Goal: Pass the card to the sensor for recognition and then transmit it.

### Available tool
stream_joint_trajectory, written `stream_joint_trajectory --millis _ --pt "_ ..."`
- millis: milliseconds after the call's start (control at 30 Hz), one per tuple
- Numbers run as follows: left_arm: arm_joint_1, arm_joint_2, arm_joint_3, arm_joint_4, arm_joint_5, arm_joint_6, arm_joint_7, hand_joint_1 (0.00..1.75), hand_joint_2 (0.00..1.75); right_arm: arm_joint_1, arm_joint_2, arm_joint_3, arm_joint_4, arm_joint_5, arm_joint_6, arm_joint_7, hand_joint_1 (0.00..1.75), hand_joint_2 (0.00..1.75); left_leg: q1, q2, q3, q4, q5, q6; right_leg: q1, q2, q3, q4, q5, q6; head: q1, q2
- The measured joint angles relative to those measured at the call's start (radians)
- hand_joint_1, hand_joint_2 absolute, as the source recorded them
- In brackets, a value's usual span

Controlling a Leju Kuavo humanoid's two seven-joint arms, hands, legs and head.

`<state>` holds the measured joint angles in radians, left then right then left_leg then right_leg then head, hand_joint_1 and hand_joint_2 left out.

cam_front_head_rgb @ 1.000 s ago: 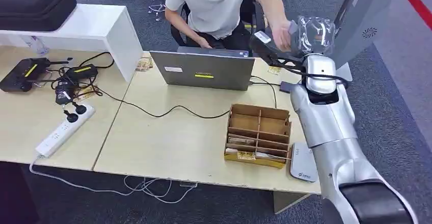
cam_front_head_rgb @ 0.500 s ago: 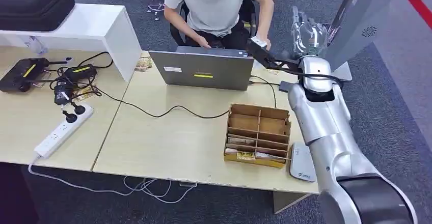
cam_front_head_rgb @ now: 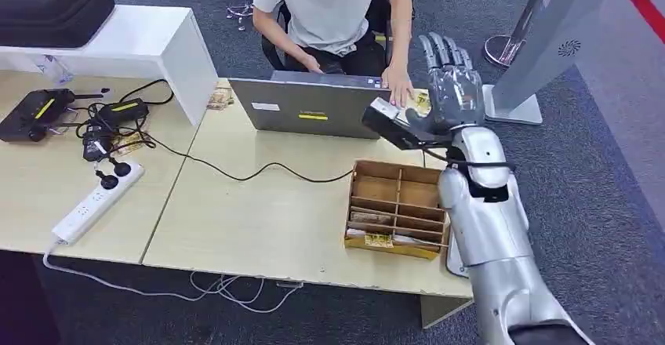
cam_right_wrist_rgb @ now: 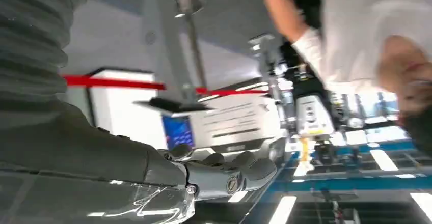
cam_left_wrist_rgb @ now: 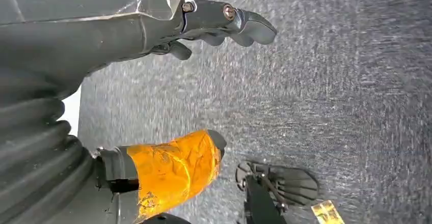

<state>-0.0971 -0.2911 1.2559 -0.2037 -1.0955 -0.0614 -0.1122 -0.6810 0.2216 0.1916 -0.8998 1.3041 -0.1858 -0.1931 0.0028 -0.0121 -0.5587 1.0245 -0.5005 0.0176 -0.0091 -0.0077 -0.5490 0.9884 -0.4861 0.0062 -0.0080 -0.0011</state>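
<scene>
My right hand (cam_front_head_rgb: 451,86) is raised above the table's far right part, fingers straight and apart, holding nothing. In the right wrist view its fingers (cam_right_wrist_rgb: 229,175) are also bare. A person's hand (cam_front_head_rgb: 401,90) rests on the table beside the laptop, next to a yellowish card (cam_front_head_rgb: 421,103) just left of my hand. A cardboard card box (cam_front_head_rgb: 398,204) with several compartments stands just left of my right forearm, with cards (cam_front_head_rgb: 376,237) in its front slots. My left hand (cam_left_wrist_rgb: 168,25) hangs over grey carpet, fingers apart around nothing.
A grey laptop (cam_front_head_rgb: 314,108) stands open at the back with a seated person (cam_front_head_rgb: 329,8) behind it. On the left are a power strip (cam_front_head_rgb: 98,200), cables and a white shelf (cam_front_head_rgb: 149,43). A grey stand (cam_front_head_rgb: 541,47) rises at the right.
My right hand has come down and nearer to me, from the person's raised hand to just above the table. The person's hand drew back and now rests by the laptop.
</scene>
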Motion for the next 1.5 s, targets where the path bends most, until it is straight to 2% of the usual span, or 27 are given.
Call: stream_joint_trajectory --millis 100,233,467,767,1133,1500 --pt "0.0 0.0 0.029 0.0 0.03 0.0 0.0 0.0 1.75 0.149 -0.032 0.058 -0.199 -0.078 0.003 -0.029 0.0 1.75 0.0 0.0 -0.001 0.0 0.0 0.0 0.0 0.0 0.0 0.0 -0.001 0.0 0.0 0.0" --pt "0.0 0.003 0.051 0.0 0.038 -0.007 -0.003 0.0 1.75 0.278 -0.071 0.108 -0.365 -0.113 0.006 -0.046 0.0 1.75 0.0 0.001 0.0 0.0 -0.001 0.0 0.0 0.001 0.0 -0.001 -0.001 -0.001 0.0 0.0" --pt "0.0 0.013 0.067 0.0 0.044 -0.005 -0.007 0.0 1.75 0.412 -0.127 0.158 -0.5 -0.132 0.007 -0.056 0.0 1.75 0.0 0.001 0.0 0.0 -0.001 0.0 0.0 0.001 0.001 -0.001 -0.001 -0.001 0.0 0.0" --pt "0.0 0.016 0.067 0.0 0.044 0.0 -0.018 0.0 1.75 0.462 -0.151 0.158 -0.515 -0.133 0.006 -0.056 0.0 1.75 0.0 0.001 0.0 0.0 -0.001 0.0 0.0 0.001 0.001 0.0 -0.001 -0.001 0.0 0.0" --pt "0.0 0.017 0.067 0.0 0.045 0.002 -0.02 0.0 1.75 0.488 -0.153 0.16 -0.514 -0.133 0.006 -0.063 0.0 1.75 0.0 0.001 0.0 0.0 -0.001 0.0 0.0 0.001 0.001 0.0 -0.001 -0.001 0.0 0.0" --pt "-0.001 0.017 0.067 0.0 0.047 0.003 -0.026 0.0 1.75 0.509 -0.152 0.227 -0.456 -0.136 0.011 -0.08 0.0 1.75 0.0 0.001 0.0 -0.001 -0.001 0.0 0.0 0.001 0.001 0.0 -0.001 -0.001 0.0 0.0"
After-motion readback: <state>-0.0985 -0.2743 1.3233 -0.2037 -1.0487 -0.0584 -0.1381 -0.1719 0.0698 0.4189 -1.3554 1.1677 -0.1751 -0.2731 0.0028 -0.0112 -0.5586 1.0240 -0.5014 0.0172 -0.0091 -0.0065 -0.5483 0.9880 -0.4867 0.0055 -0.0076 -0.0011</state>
